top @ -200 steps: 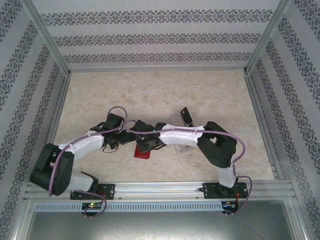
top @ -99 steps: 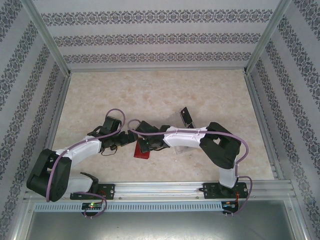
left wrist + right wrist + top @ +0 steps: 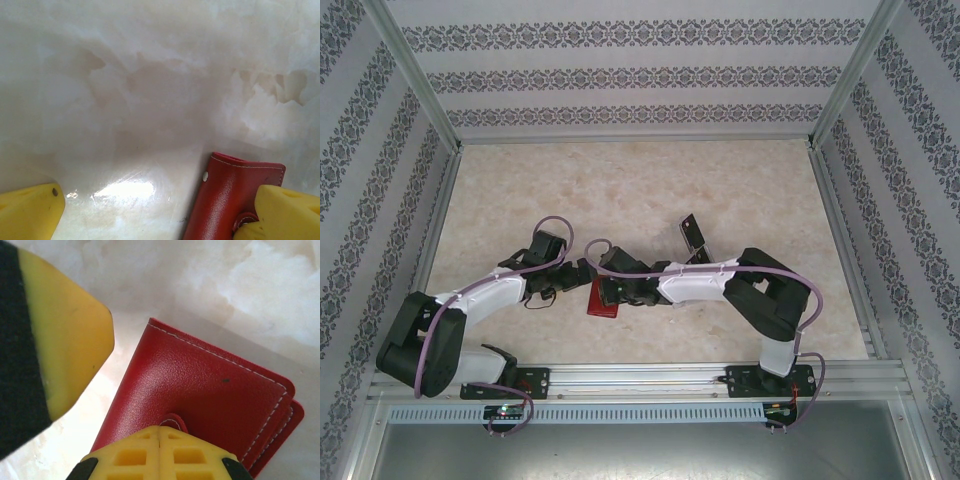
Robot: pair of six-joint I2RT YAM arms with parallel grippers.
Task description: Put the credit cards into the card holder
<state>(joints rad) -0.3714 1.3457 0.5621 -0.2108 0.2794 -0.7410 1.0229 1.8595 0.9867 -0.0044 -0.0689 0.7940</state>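
The red card holder (image 3: 604, 300) lies folded shut on the table between the two arms. My right gripper (image 3: 160, 440) is shut, and its joined tips rest on the card holder (image 3: 210, 380) right at the little snap tab (image 3: 174, 420). My left gripper (image 3: 155, 215) is open at the card holder's (image 3: 230, 195) left side, one yellow finger (image 3: 287, 212) over its snap-tab corner and the other finger (image 3: 27, 212) on bare table. That left finger (image 3: 65, 335) also shows in the right wrist view. Two dark credit cards sit tilted behind the right forearm.
The marble-patterned table (image 3: 620, 190) is bounded by aluminium rails and patterned walls on three sides. The right arm's white forearm (image 3: 695, 280) stretches across the middle, covering what lies under it. Open table lies toward the back.
The right forearm has moved slightly lower, turning its shut gripper at the card holder. The left arm shifted slightly; the card holder stayed in place.
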